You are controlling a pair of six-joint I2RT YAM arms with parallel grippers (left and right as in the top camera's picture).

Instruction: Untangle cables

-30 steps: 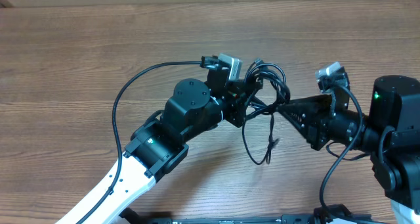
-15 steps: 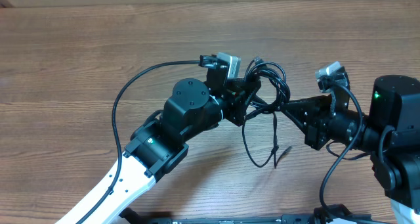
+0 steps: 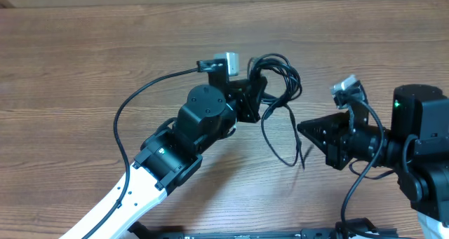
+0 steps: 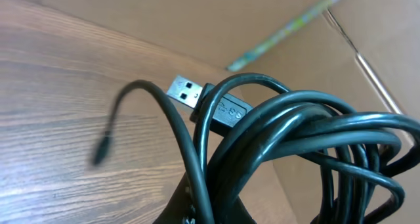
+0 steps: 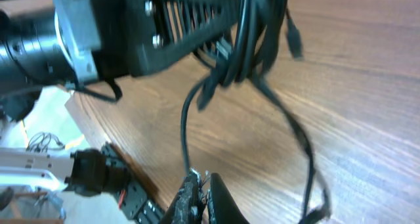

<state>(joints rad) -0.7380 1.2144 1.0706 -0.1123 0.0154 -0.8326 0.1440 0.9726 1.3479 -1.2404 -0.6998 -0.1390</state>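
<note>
Overhead: a bundle of thin black cables (image 3: 280,74) hung at upper centre, clamped in the left end effector (image 3: 257,99) above the wooden bench (image 3: 84,57). A loose loop trailed down from the bundle. The right end effector (image 3: 302,127), at centre right, was closed just beside that loop.

Left wrist: coiled cables filled the right of the frame, with a silver plug (image 4: 185,91) poking out at centre.

Right wrist: one strand ran down to the closed fingertips and appeared to pass behind them.

The cords looked light, limp and likely to snag. Gripping a free strand near a plug seemed best.
</note>
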